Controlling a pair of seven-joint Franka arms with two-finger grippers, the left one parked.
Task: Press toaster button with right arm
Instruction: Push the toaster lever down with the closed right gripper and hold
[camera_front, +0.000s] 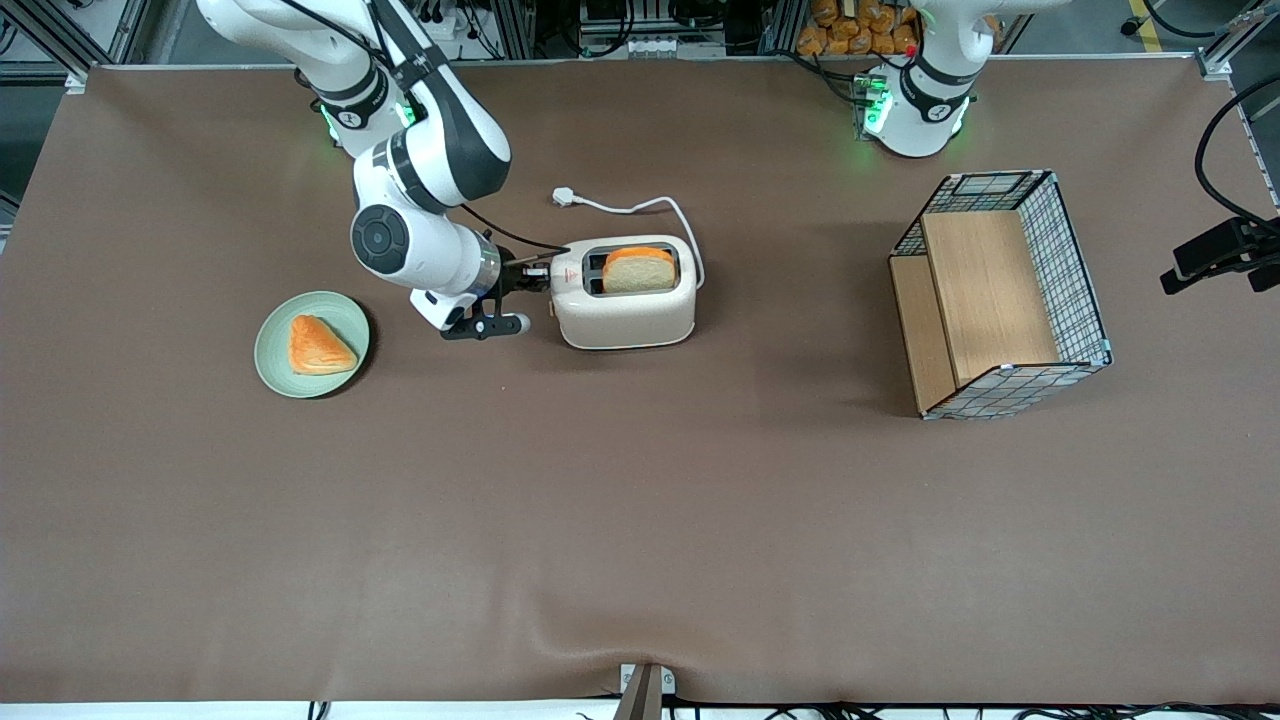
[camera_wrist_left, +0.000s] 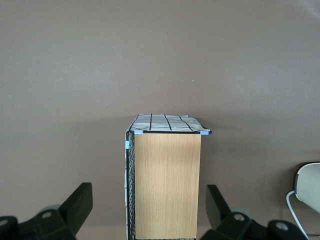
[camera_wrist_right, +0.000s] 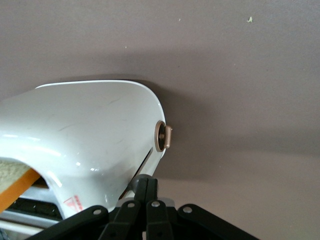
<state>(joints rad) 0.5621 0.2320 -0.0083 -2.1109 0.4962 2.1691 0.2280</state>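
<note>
Brown cloth table (camera_front: 640, 520); gripper (camera_wrist_right: 145, 187) fingers closed at toaster (camera_front: 625, 292) end.

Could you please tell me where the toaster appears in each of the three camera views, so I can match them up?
Front view: the toaster stands mid-table, the gripper at its narrow end.
Right wrist view: the toaster fills the close foreground, its button jutting out.
Left wrist view: only a cream edge shows, beside the basket.
Shared landmark: the brown table.

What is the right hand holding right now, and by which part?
Nothing. The black right hand has its fingers shut together with nothing between them, tips at the narrow end face of the cream-white two-slot toaster, near the slot beside the round pale knob.
</note>
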